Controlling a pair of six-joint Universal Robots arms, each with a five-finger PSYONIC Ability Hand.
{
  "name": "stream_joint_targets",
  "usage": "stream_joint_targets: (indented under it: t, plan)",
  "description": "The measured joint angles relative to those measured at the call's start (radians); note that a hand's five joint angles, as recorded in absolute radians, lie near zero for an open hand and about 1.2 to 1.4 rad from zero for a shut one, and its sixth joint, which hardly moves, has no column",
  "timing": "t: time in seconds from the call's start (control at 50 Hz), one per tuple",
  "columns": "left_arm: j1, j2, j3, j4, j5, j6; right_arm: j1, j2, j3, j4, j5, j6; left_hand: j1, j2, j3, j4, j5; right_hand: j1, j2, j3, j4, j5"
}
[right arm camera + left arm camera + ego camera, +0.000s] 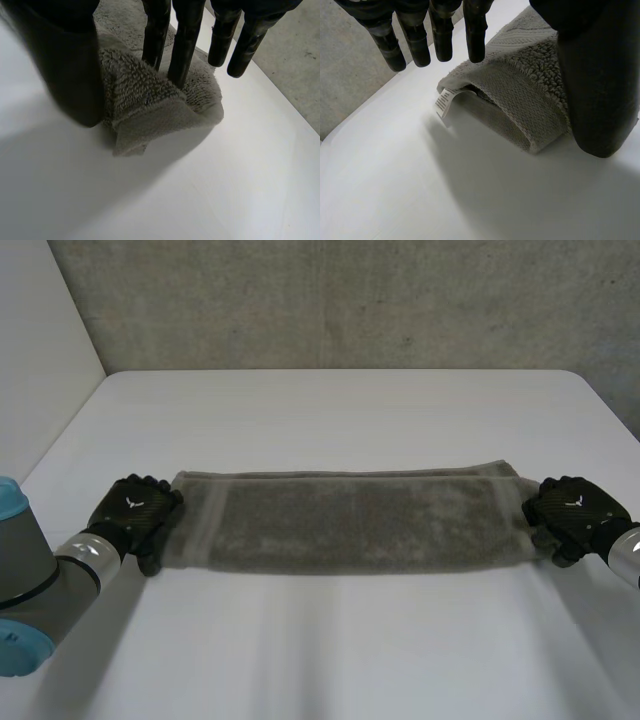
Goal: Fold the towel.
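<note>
- Two hands work this one, one at each short end of the towel (pixel 350 525). It lies as a long doubled strip across the middle of the bench (pixel 330 410), long axis running left to right.
- At the left end, the left hand (pixel 135 515) is wide. Its fingers (pixel 475 30) are straight and hang just above the end edge, and its thumb (pixel 600 90) is down beside the near corner. Nothing is pinched.
- At the right end, the right hand (pixel 575 515) has two fingers (pixel 182 55) planted in the pile with the thumb (pixel 70 75) opposite. Cloth is puckered up between them, which reads as a pinch on that corner.
- Key relation: each end sits right at its own hand, neither nearer. The next fold is probably end over end along the long axis, so one end has to cross the whole strip.
- A white care label (pixel 443 102) pokes out of the left end's fold.
- A concrete wall (pixel 330 300) stands behind, well apart. No obstacle is seen along the strip.
</note>
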Motion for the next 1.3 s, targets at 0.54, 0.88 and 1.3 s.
stream_joint_targets:
  t: [0.54,0.88,1.3]
  plan:
    - [0.021,0.023,-0.001,-0.007,0.000,-0.007,-0.280,-0.114,-0.236,0.184,-0.074,0.004,0.000,-0.002,0.000,0.000,-0.002,0.525,0.514,0.000,0.000,0.543]
    - [0.019,0.032,-0.010,-0.008,-0.002,-0.011,0.394,-0.128,-0.549,0.296,0.031,0.140,0.000,-0.002,0.000,0.000,-0.002,0.529,0.525,0.000,0.000,0.547]
    - [-0.014,0.072,-0.010,-0.009,-0.004,-0.019,0.908,0.251,-0.608,0.189,0.230,0.110,0.000,-0.002,0.000,0.000,-0.007,-0.499,-0.508,0.000,0.000,-0.542]
